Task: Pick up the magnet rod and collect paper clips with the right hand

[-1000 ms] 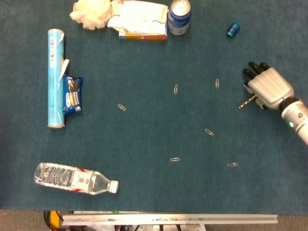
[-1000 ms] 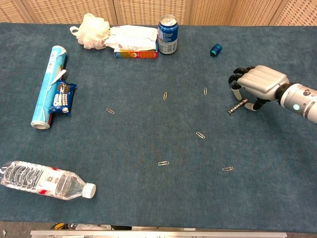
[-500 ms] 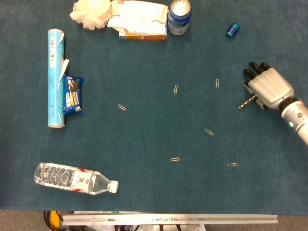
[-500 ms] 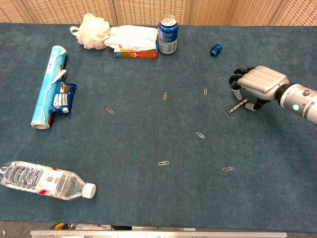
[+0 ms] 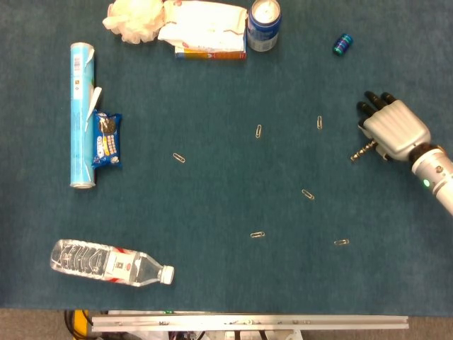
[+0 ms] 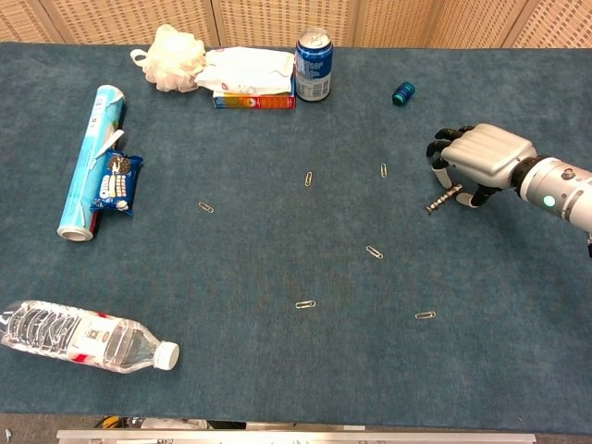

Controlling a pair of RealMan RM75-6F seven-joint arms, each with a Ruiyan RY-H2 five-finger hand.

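The magnet rod [image 6: 443, 198] lies under the right hand [image 6: 481, 159], on the blue worktop [image 6: 277, 370]. Six paper clips [image 6: 374, 252] lie scattered to its left.

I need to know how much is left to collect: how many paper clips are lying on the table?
6 paper clips: far left, upper middle, near the right hand, centre right, lower middle, lower right. None looks hidden.
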